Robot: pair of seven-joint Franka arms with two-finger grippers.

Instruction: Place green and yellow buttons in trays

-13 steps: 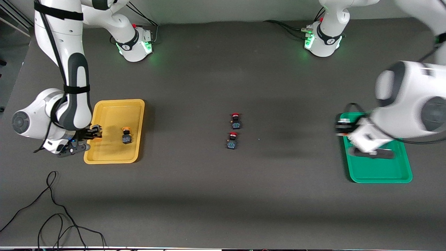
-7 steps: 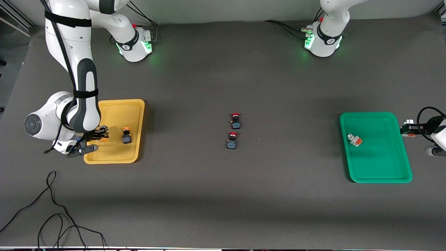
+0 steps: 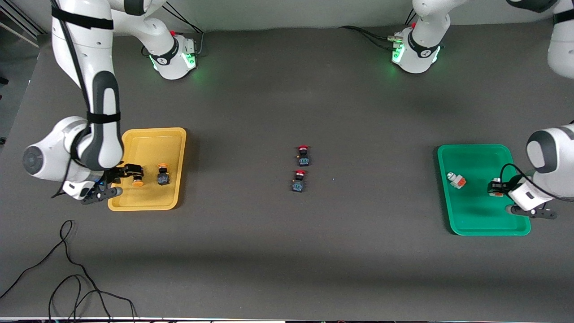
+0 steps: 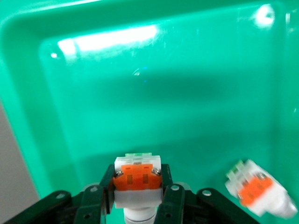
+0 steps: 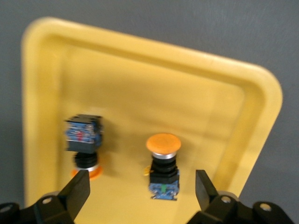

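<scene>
Two orange-capped buttons lay in the yellow tray (image 3: 134, 202): one (image 3: 163, 174) toward the middle, the other (image 3: 137, 181) just beside it, nearer the right arm's end. The right gripper (image 5: 140, 186) hung over the second with its jaws wide and nothing between them; in the right wrist view that button (image 5: 163, 165) sat apart from both fingers (image 5: 77, 191).

In the green tray (image 3: 489, 229) one white button (image 3: 456, 180) lay near the rim on the side toward the table's middle. The other white button (image 4: 138, 179) was clamped narrow in the left gripper (image 3: 497, 187), over the tray's floor near the left arm's end and not yet set down.

The risk sat with that held button. Let go from too high, it could bounce or roll on the slick plastic (the body looks rounded at its tip) and knock the first white one (image 4: 257, 186), which the left wrist view showed close by. If the fingers opened unevenly, it might cling to one pad and be dragged toward the rim.

On the yellow side, the right gripper's open fingers could clip either button as it lifted.

Two red-capped switches (image 3: 303, 155) (image 3: 299, 180) stood mid-table, well apart from both trays, and were best left alone.
</scene>
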